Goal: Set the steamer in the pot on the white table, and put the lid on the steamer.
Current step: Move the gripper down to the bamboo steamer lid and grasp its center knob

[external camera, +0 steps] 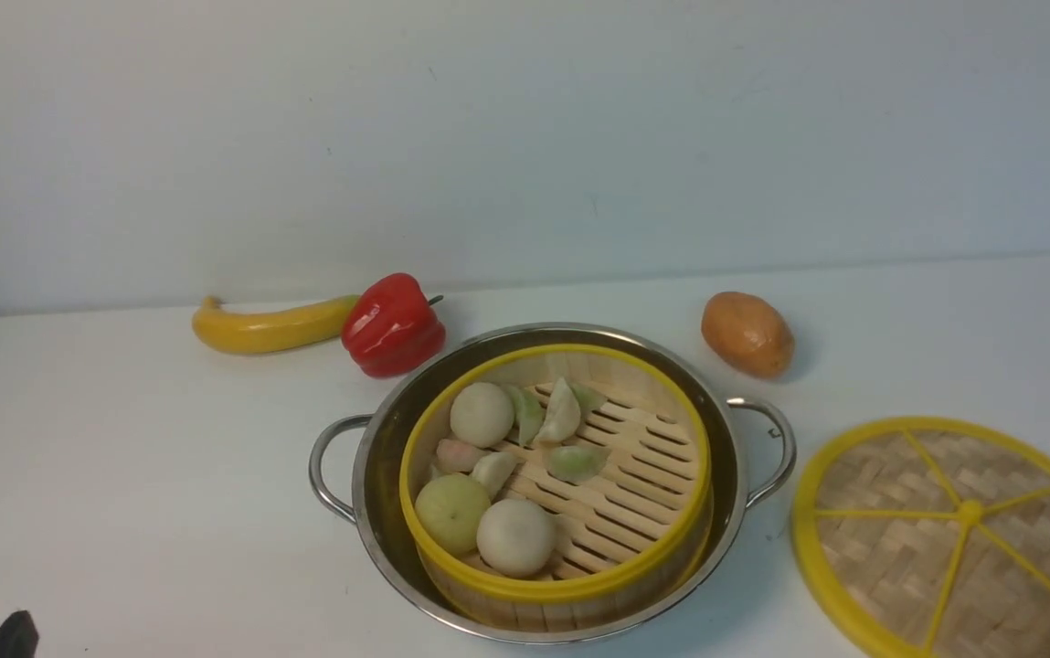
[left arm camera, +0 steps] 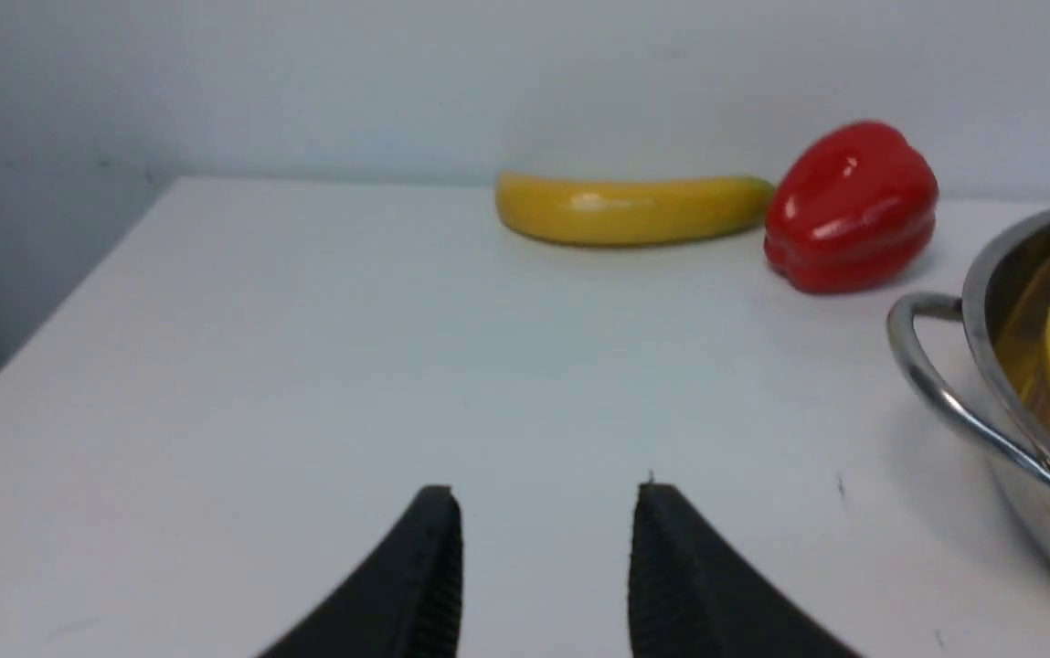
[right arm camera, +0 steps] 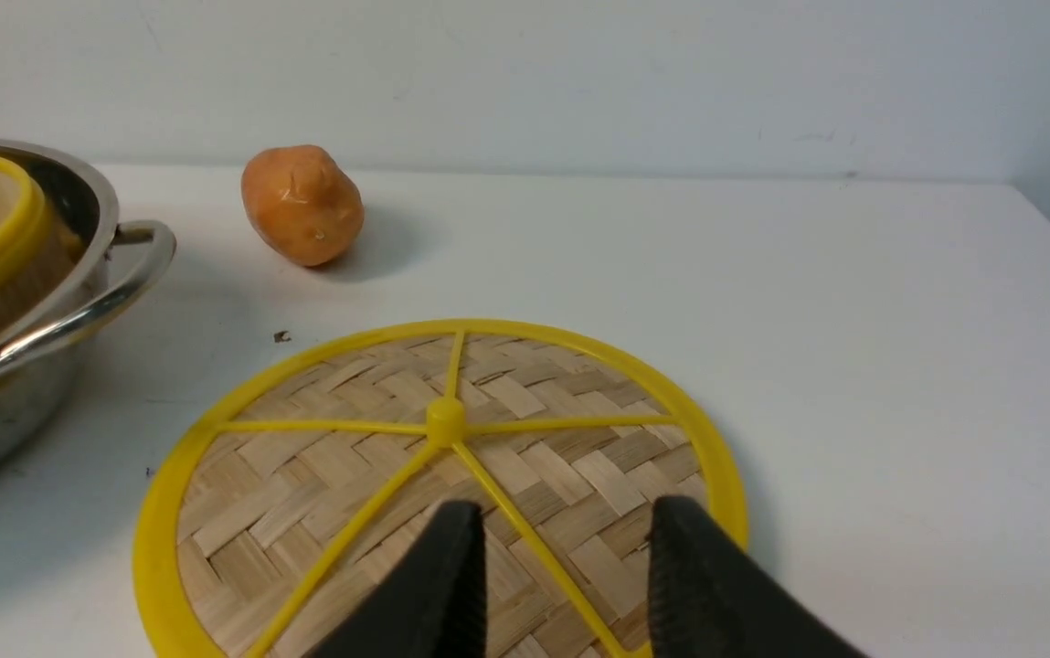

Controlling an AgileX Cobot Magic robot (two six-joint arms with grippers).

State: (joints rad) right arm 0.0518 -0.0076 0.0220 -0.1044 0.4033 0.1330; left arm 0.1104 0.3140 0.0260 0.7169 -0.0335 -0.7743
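While steamer (external camera: pixel 643 484) sits in pot (external camera: pixel 386 457), lid (external camera: pixel 890 557) lies flat beside.

Matte white surface (external camera: pixel 122 475), steel pot (external camera: pixel 378 493) near its middle, woven lid (external camera: pixel 890 548) lying flat at the pot's right, apart from it, potato (external camera: pixel 747 334) behind them, red pepper (external camera: pixel 392 324) just beside yellow banana (external camera: pixel 259 329) at back left.

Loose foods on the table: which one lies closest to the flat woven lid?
The orange-brown potato, alone on the right near the yellow-rimmed woven bamboo lid; the yellow banana and red bell pepper lie together on the left.
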